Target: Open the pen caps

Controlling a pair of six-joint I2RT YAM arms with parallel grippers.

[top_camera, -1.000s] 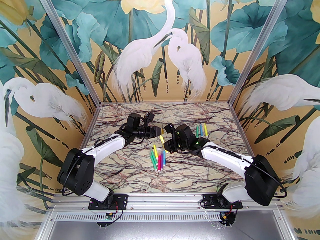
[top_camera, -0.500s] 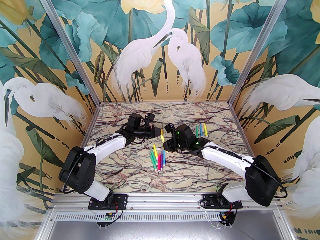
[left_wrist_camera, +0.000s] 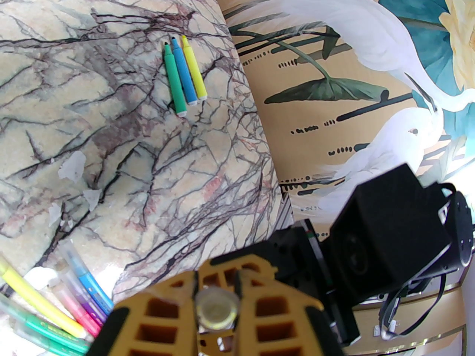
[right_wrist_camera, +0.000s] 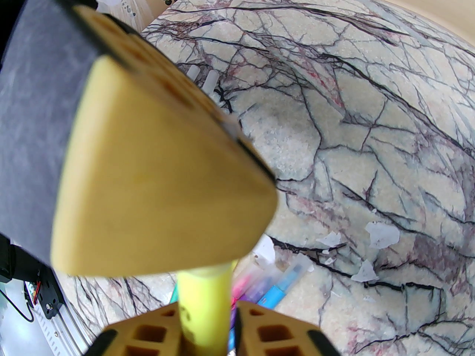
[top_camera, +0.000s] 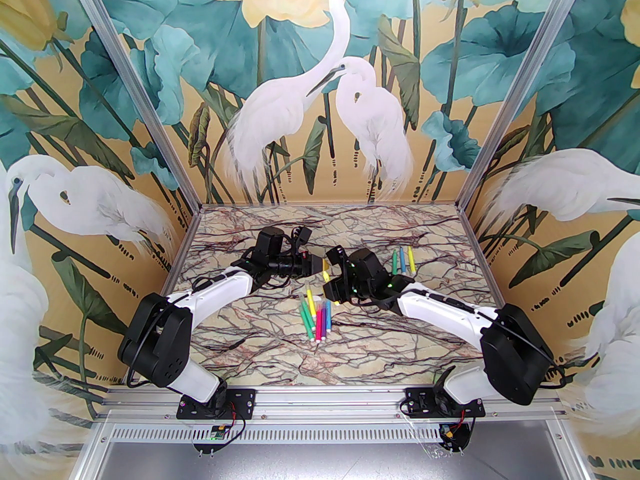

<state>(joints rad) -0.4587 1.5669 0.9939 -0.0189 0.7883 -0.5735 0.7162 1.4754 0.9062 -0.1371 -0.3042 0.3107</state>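
Observation:
A yellow pen (top_camera: 326, 269) is held in the air between my two grippers over the middle of the table. My left gripper (top_camera: 321, 264) is shut on its pale pen cap (left_wrist_camera: 217, 306), whose round end faces the left wrist camera between the yellow fingers (left_wrist_camera: 159, 310). My right gripper (top_camera: 327, 284) is shut on the yellow barrel (right_wrist_camera: 204, 302), close under the left gripper's finger (right_wrist_camera: 159, 176). Several capped pens (top_camera: 315, 315) lie in a bunch on the table just below. Three uncapped pens (top_camera: 402, 260), green, blue and yellow, lie side by side at the back right.
Two loose whitish caps (right_wrist_camera: 202, 78) lie on the marble table (top_camera: 280, 358) behind the left gripper. Small white flakes (left_wrist_camera: 72, 167) are scattered between the pen groups. Painted walls stand on the left, back and right of the table.
The right arm has swung a little to the left and its gripper has moved closer to the left gripper. The left arm has barely moved.

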